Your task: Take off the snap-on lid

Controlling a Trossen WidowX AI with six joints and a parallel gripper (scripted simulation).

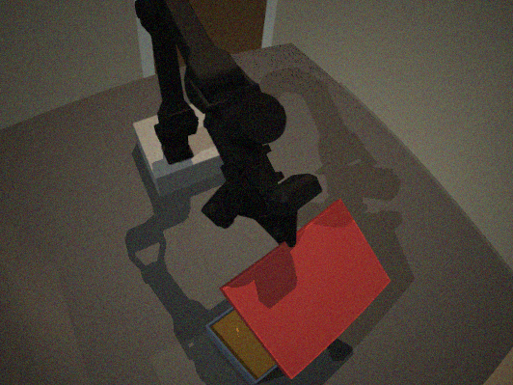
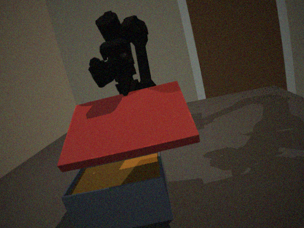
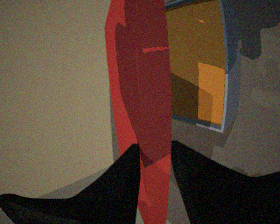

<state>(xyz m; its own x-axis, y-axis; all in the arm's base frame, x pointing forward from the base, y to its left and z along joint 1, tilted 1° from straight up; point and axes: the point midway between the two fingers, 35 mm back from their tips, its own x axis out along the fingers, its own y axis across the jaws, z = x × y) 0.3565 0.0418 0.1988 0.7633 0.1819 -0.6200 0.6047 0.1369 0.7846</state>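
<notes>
My gripper [image 1: 288, 240] [image 2: 126, 93] [image 3: 154, 148] is shut on the far edge of the red lid [image 1: 313, 283] [image 2: 128, 124] [image 3: 140, 97]. The lid hangs in the air, clear of the box, and is shifted to one side of it. The blue-grey storage box [image 1: 219, 333] [image 2: 120, 204] [image 3: 230, 53] stands on the table below. It is open and its orange inside [image 1: 241, 345] [image 2: 114, 174] [image 3: 194, 66] shows. In the wrist view the lid is seen edge-on between the two dark fingers.
The arm's white base block [image 1: 178, 167] stands behind the box on the grey table [image 1: 72, 239] [image 2: 243, 162]. A brown door [image 2: 234, 36] [image 1: 212, 8] is in the back wall. The table's right edge [image 1: 410, 152] curves near the wall.
</notes>
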